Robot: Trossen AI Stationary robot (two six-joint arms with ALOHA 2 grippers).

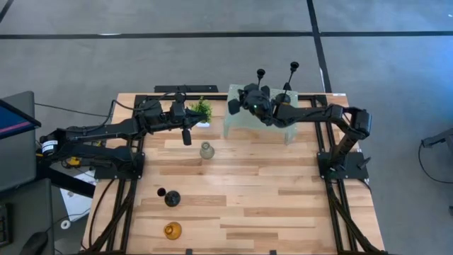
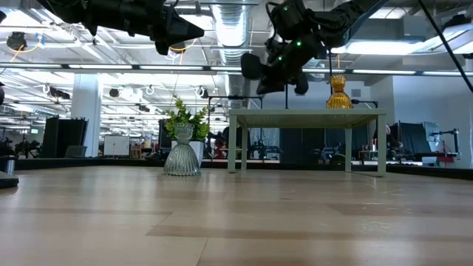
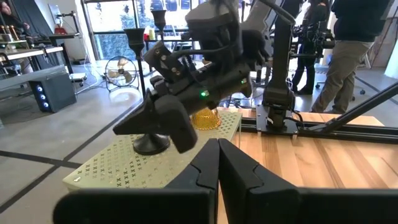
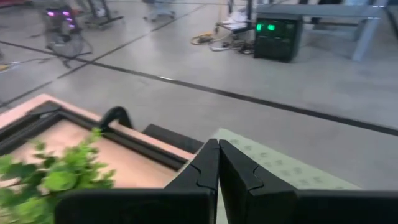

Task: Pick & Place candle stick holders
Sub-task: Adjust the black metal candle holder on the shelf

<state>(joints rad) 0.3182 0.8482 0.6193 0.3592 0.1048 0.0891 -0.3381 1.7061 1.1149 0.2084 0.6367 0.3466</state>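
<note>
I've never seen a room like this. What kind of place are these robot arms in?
Probably a robotics lab or workshop. Bare ducts and strip lights run across the open ceiling, other black equipment rigs stand behind the wooden table, and the concrete floor is marked with dark lines.

Left tool (image 1: 187, 137) closed, raised mid-air, right tool (image 1: 233, 107) closed, raised, arms reaching inward

Even, bright overhead light falls on the table (image 1: 248, 184), and shadows under the arms are soft and faint. In the low view, ceiling lamps (image 2: 384, 46) glare white and the nearest boards blur. The left wrist view is backlit by bright windows (image 3: 118, 25); the right wrist view's green plant (image 4: 56, 177) is smeared out of focus.
</note>
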